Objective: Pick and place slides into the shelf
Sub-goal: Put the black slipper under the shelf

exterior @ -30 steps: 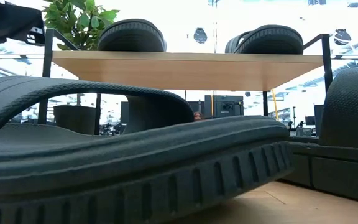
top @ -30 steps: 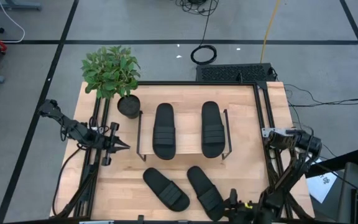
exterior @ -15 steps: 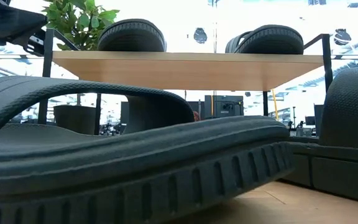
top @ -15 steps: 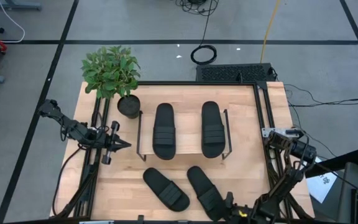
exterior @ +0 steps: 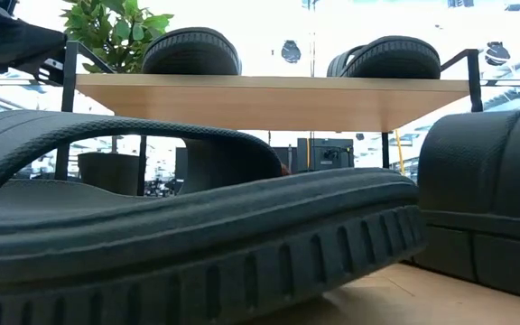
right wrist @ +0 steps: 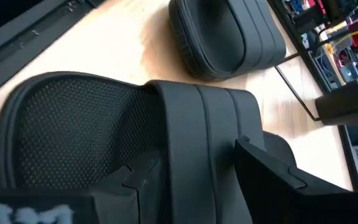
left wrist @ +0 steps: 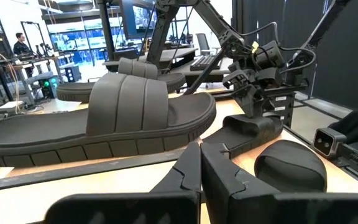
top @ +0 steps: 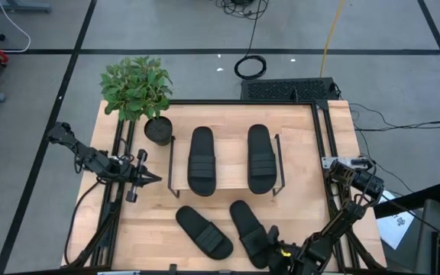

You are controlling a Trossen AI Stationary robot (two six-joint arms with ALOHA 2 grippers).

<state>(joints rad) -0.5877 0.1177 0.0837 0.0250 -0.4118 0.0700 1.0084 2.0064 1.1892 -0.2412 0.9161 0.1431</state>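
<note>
A: Looking past the right gripper (right wrist: 191,180), its jaws stand open on both sides of the ribbed strap of the nearest slide (right wrist: 166,124), which lies on the tabletop (top: 296,202) in front of the shelf (top: 224,156). The grasp is not closed yet.

B: And the other slides?

A: One more slide (top: 203,231) lies on the tabletop beside that one, near the open jaws. Two slides (top: 202,160) rest on top of the shelf, well apart from them.

B: The left gripper (top: 148,179)?

A: It waits beside the shelf, jaws closed and empty.

B: What can go wrong?

A: I think the rubbery strap may bend and slip if the jaws close only on its edge. The lifted slide may also hit the wire frame of the shelf.
</note>
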